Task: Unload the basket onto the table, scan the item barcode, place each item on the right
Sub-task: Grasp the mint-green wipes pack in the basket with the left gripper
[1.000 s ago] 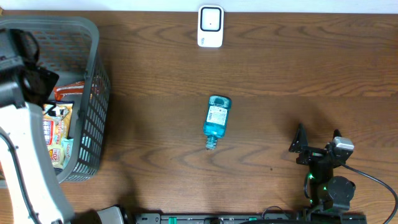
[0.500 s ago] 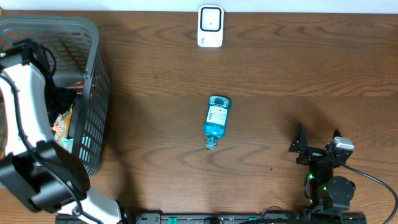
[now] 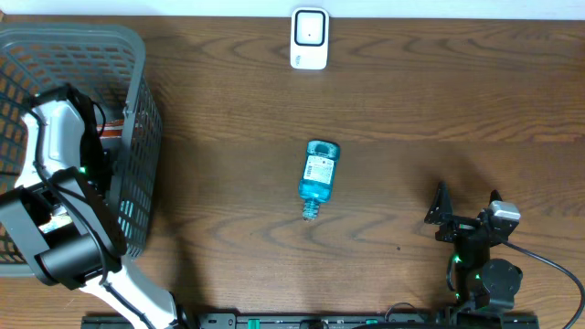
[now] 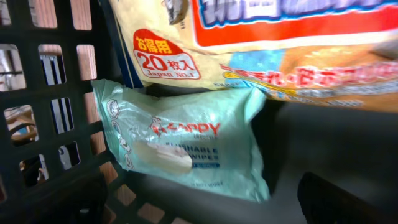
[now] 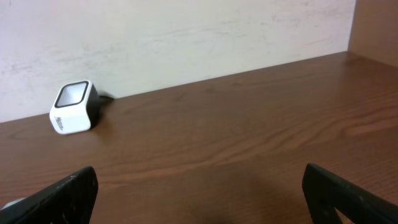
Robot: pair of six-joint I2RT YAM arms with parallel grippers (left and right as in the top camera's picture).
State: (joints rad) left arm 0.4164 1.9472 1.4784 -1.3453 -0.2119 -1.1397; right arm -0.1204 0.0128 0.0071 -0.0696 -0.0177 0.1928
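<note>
My left gripper [image 4: 208,205] is open, low inside the grey basket [image 3: 139,128] at the table's left. Just ahead of it lies a mint-green pack of wet wipes [image 4: 186,146]. A yellow snack packet [image 4: 280,43] with red and blue print overlaps the pack's top edge. Nothing is between the fingers. In the overhead view the left arm [image 3: 55,137] covers the basket's contents. A white barcode scanner [image 3: 309,38] stands at the table's far edge. My right gripper [image 3: 466,208] rests open near the front right, facing the scanner [image 5: 72,106].
A blue mouthwash bottle [image 3: 318,176] lies on its side mid-table, cap toward the front edge. The basket's lattice wall [image 4: 37,118] stands close on the left of my left gripper. Bare brown wood lies between the bottle and the right gripper.
The left arm has swung over the basket and dropped down into it, now covering the packets in the overhead view. The right arm and the bottle have not moved.
</note>
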